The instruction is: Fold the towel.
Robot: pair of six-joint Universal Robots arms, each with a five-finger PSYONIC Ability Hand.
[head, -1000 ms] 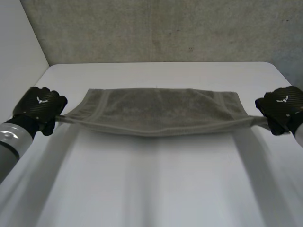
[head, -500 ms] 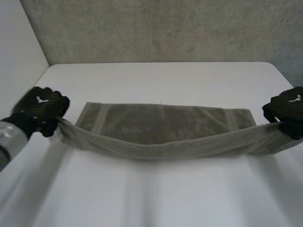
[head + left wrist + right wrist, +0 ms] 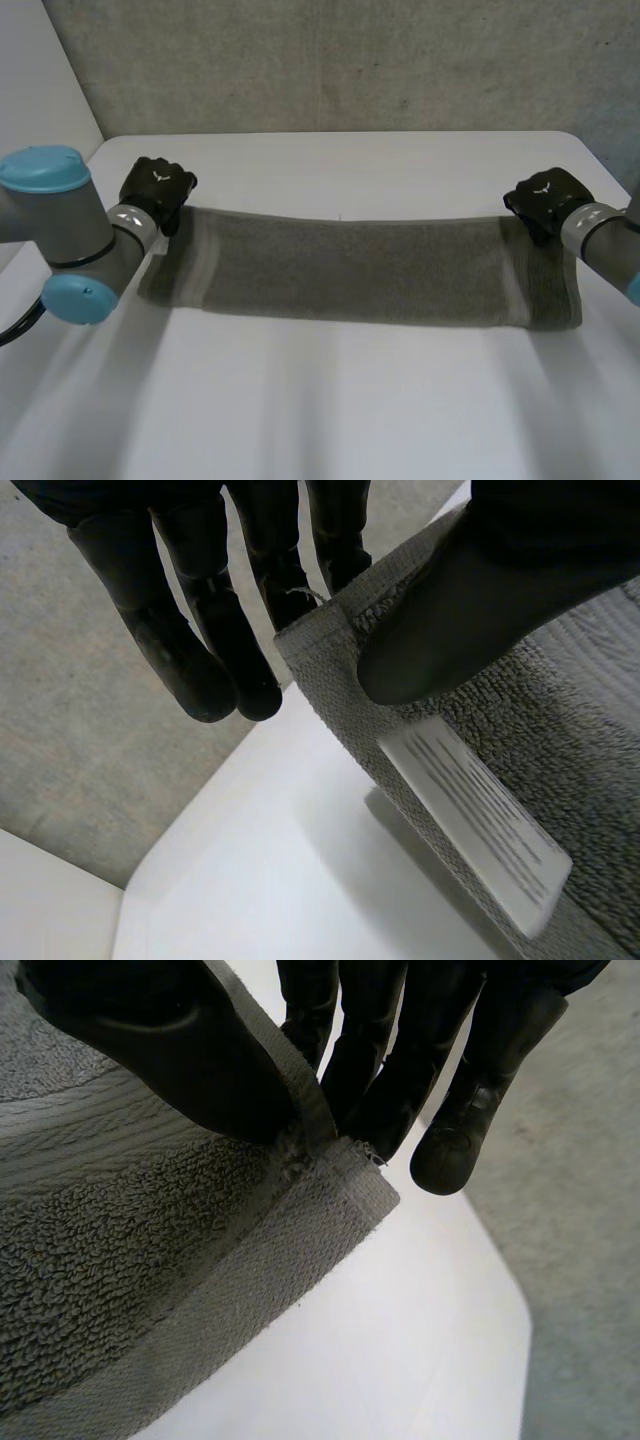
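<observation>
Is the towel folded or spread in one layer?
Folded, it seems: the towel lies as a narrow band on the table, and at the corner that the right hand pinches two layers show.

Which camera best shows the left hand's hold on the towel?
The left wrist view: the left hand pinches the towel corner between thumb and fingers, by its label. The head view gives the hand's back at the far left corner, grip hidden. The right wrist view has the right hand pinching another corner.
</observation>
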